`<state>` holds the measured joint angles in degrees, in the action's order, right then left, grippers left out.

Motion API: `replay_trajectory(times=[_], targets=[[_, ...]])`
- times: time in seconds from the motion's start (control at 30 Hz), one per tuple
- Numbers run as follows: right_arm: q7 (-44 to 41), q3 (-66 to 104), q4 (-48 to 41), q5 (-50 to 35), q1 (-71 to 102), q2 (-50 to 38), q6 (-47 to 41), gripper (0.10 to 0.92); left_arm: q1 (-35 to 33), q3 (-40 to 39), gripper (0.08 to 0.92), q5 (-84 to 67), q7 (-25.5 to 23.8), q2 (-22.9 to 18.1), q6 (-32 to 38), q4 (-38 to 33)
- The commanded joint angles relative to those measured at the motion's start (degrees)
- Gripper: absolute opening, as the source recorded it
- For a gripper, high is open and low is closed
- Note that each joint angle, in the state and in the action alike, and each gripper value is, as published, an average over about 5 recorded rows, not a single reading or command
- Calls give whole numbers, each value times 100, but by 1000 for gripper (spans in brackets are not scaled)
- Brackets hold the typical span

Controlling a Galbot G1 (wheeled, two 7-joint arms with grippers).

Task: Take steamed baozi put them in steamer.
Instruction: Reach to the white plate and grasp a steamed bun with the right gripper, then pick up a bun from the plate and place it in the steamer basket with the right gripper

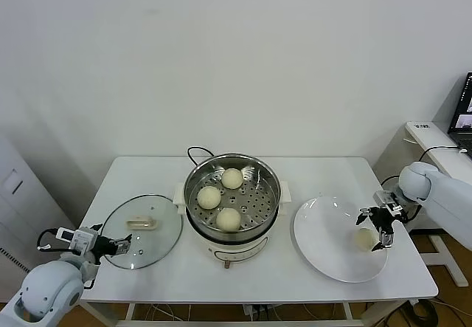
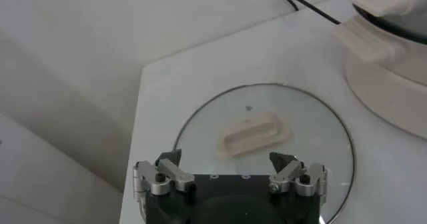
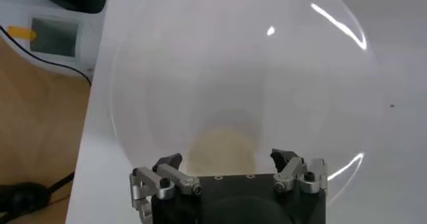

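Three pale round baozi [image 1: 221,197] lie on the perforated tray of the shiny steamer [image 1: 265,201] at the table's middle. A fourth baozi [image 1: 364,238] rests on the white plate [image 1: 324,231] at the right. My right gripper [image 1: 377,230] hangs just above this bun, its jaws open on either side of it and not touching; the right wrist view shows the baozi [image 3: 222,151] between the fingers. My left gripper [image 1: 118,247] is parked open at the near left edge of the glass lid [image 1: 158,242].
The glass lid [image 2: 313,152] with its cream handle [image 2: 253,133] lies flat left of the steamer. A black cord [image 1: 195,152] runs behind the pot. A laptop [image 1: 464,113] sits on a side table beyond the right edge.
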<state>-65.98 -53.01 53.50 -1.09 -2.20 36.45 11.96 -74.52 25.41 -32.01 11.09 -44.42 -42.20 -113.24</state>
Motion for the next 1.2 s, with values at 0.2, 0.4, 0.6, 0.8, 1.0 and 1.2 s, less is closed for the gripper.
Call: replay_trajectory(times=[0.2,0.4,0.6,0.8,1.0,1.2], targets=[[136,450,-100,253,425,32,-155,591,5,-10,823,8,14,-40,-56,-54],[70,-315,498,-654,-342,-333,-556,475,18,9,823,-2,44,-23,-85,-90],[-32,-2070,1284,-2021,-2338,-487,-1126,459,34,0,823,2,70,-37,-136,-128],[11,-3430,1961,-3404,-4145,-57,-1903,458,-15,18,823,4,66,-20,-136,-164],[220,-4031,2172,-4604,-5035,844,-2551,458,-41,19,823,14,57,-19,-128,-198],[617,-4038,2037,-5285,-5100,1599,-3004,458,-40,4,823,23,49,-22,-124,-218]])
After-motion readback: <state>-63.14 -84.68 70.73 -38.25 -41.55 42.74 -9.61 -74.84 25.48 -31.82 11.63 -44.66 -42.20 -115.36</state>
